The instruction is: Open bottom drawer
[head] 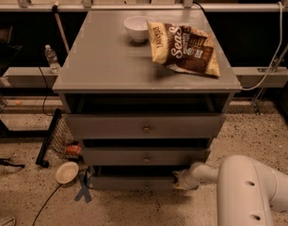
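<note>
A speckled floor [257, 135] carries a grey cabinet [111, 126]. Its surface [106, 65] holds a chip bag [186, 48] and a bowl [136, 28]. The bottom drawer [130, 182] sits lowest, with the hand [181, 179] at its right end; whether the hand grips anything cannot be told.

Half-hidden gripper [181, 179] at bottom drawer [130, 183]

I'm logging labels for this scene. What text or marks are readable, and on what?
"Sen": large white letters on the snack bag atop the cabinet; remainder unreadable.
Water bottle label: too small to read.
Blue tape cross on the floor: a mark, no words.
Gripper, at the bottom drawer's right end: no text.
</note>
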### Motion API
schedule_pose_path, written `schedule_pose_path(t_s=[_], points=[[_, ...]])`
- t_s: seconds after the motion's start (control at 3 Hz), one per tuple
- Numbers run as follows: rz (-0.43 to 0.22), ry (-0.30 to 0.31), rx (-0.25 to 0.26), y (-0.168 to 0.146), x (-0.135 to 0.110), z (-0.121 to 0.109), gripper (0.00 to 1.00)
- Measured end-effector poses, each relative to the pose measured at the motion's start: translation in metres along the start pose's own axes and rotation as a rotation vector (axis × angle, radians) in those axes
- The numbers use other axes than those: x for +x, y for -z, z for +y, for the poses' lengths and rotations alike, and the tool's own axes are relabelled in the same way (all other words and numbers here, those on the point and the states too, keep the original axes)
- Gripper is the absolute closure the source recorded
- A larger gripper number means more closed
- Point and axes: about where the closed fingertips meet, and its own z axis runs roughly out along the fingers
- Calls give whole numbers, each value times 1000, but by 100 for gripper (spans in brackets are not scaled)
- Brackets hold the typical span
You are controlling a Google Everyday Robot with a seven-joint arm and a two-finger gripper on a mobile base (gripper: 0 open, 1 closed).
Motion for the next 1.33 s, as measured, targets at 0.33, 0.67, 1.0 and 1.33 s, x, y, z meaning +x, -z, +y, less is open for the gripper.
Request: schedule_pose_path(t_s=[0.33,0.67,1.0,1.33], points=[[0,-1,-1,0,0,1,100],[0,-1,-1,1,0,1,100],[8,-36,-5,11,0,17,100],[8,-38,-4,12,0,18,100]])
